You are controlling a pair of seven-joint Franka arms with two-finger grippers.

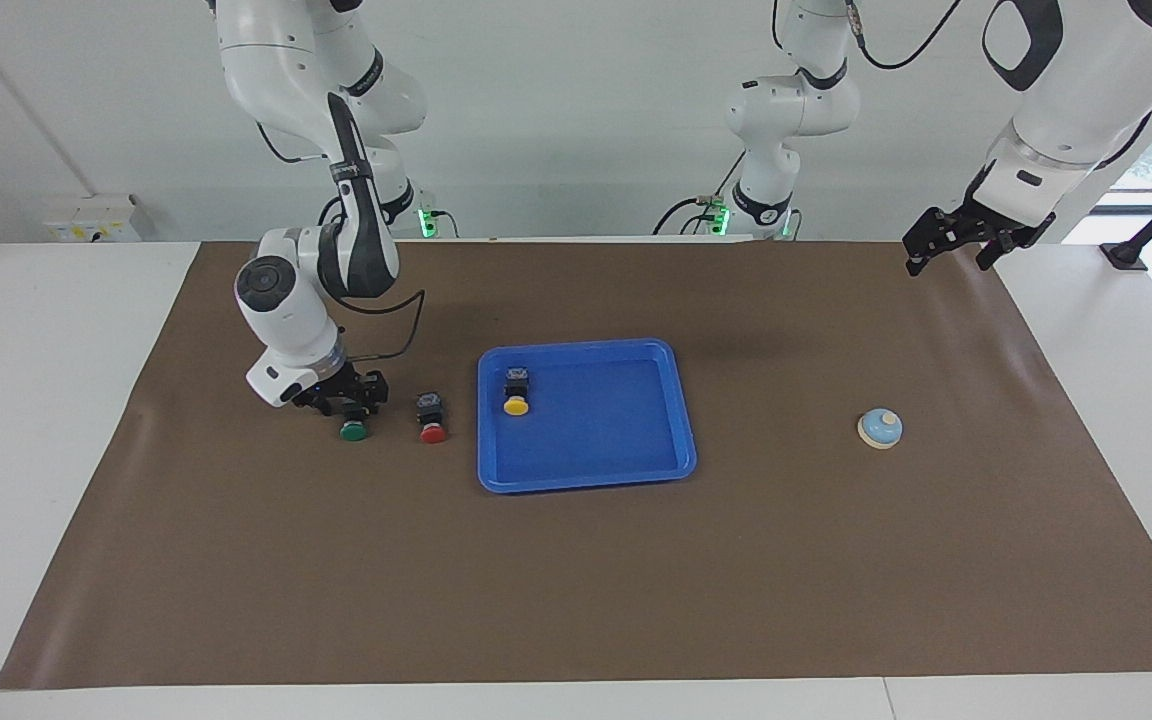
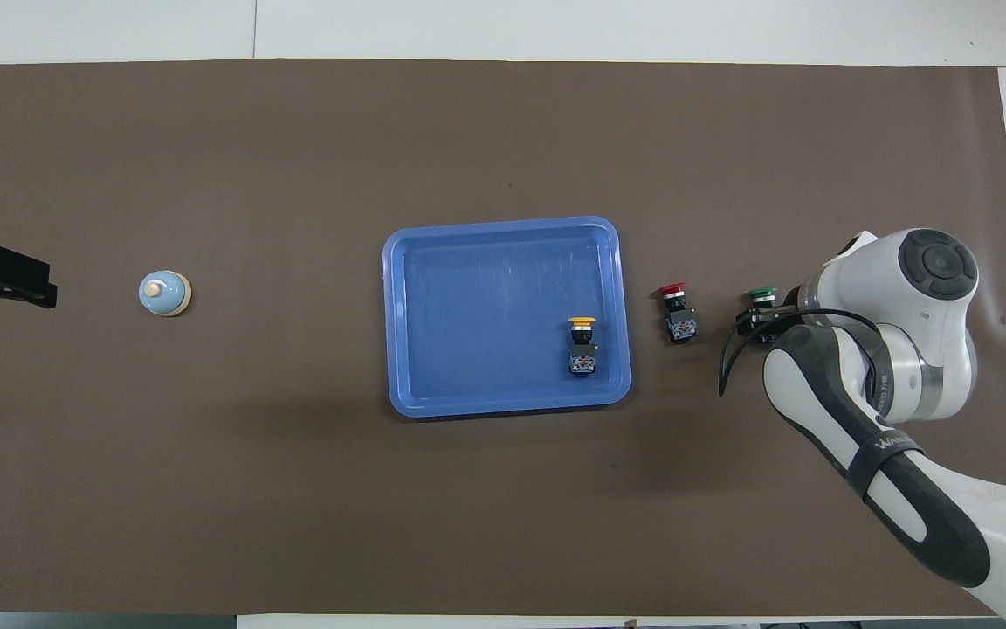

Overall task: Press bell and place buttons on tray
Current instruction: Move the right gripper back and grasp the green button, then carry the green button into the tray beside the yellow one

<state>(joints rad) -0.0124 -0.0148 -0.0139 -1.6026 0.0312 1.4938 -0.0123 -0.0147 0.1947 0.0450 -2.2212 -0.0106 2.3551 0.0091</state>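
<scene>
White table under a brown mat (image 1: 576, 560), pale wall at the robots' end.

My right gripper (image 1: 348, 404) is down at the mat on the green button (image 1: 354, 430), toward the right arm's end of the table. Fingers sit either side of its black body, closing in on it, green cap sticking out past the tips. Button at mat level; lifted or not, can't tell. In the overhead view my right gripper (image 2: 758, 319) is mostly hidden under my own wrist, only the green cap (image 2: 761, 294) and a bit of black show. Right arm pose: elbow bent high, forearm dropping steeply, wrist rolled so the round joint cap faces outward, black cable looping off it.

My left gripper (image 1: 946, 245) hangs in the air over the mat's edge at the left arm's end, holding nothing, fingers spread wide. Left arm waits, raised, forearm angled down from above.

Red button (image 1: 431, 419) lies on the mat just beside the green one, between it and the tray (image 1: 656, 470), touching neither. Yellow button (image 1: 516, 392) lies in the tray, on its side, near the rim at the right arm's end. Tray sits mid-mat.

Bell (image 1: 879, 428) stands upright on the mat, well apart from the tray, toward the left arm's end; nothing touches it.
</scene>
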